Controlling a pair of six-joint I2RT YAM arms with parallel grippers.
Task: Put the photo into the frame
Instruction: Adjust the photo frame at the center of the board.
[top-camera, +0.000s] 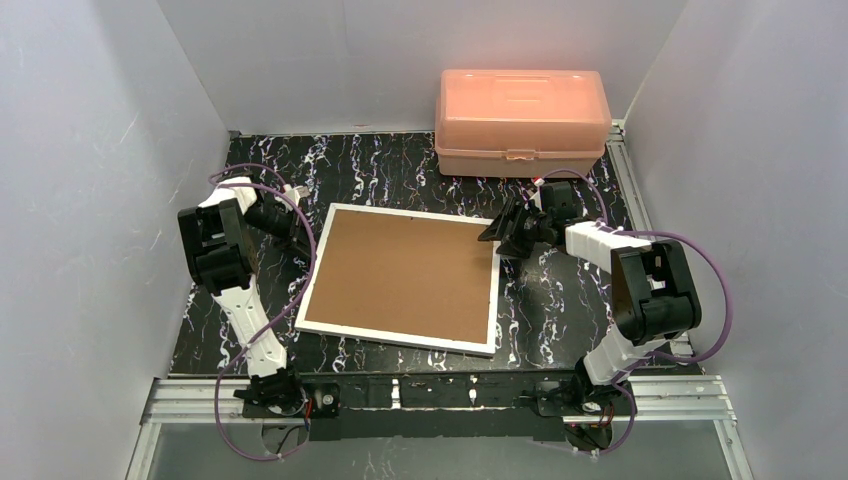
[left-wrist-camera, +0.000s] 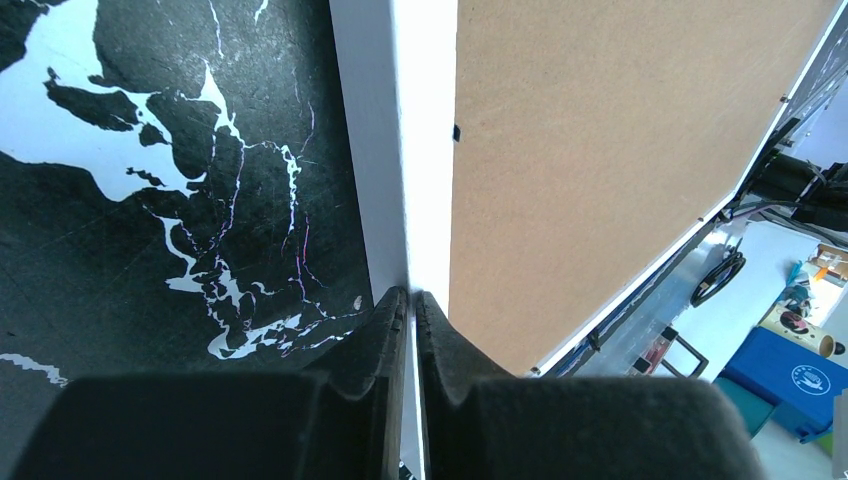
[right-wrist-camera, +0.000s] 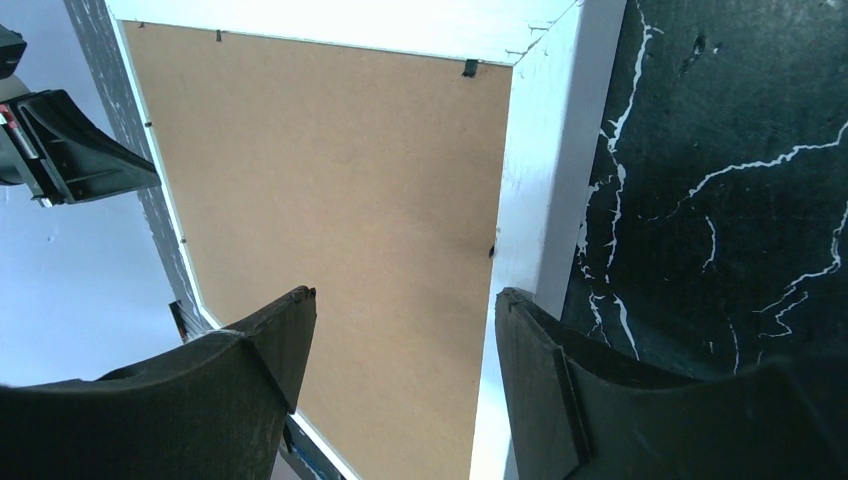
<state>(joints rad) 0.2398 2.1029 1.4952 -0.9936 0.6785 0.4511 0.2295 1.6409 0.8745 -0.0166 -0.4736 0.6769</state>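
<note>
Bearing frame (top-camera: 400, 275): black marbled tabletop (top-camera: 400, 165), pale walls (top-camera: 90, 150)

white frame (top-camera: 322, 262): 1 | pink box (top-camera: 520, 110): 1 | robot arms (top-camera: 222, 262) (top-camera: 650, 290): 2

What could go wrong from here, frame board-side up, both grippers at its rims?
1. Left gripper is shut at the left rim of the white rectangular picture frame; any hold there is thin, so lifting could let it slip.
2. Right gripper stands open astride the right rim; closing may shove the frame across the black marbled table.
3. Small black tabs hold the brown backing board; prying might bend them.
</note>
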